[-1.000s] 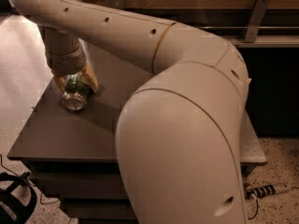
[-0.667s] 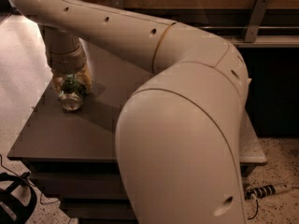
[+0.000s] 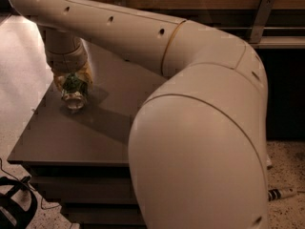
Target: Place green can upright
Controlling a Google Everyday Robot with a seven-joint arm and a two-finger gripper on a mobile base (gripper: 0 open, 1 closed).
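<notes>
The green can (image 3: 73, 88) shows at the left of the dark table (image 3: 109, 128), its shiny silver end facing the camera and its green body behind. My gripper (image 3: 72, 82) reaches down from the cream arm and its yellowish fingers (image 3: 87, 75) are shut around the can's body. The can lies on its side at or just above the table surface. Most of the can's body is hidden by the fingers.
My large cream arm (image 3: 200, 128) fills the middle and right of the view and hides much of the table. A wooden wall with a metal rail (image 3: 276, 30) runs behind. A pale floor (image 3: 19, 56) lies to the left, and a black cable (image 3: 14, 199) lies at the lower left.
The gripper has barely moved; its fingers have closed on the can.
</notes>
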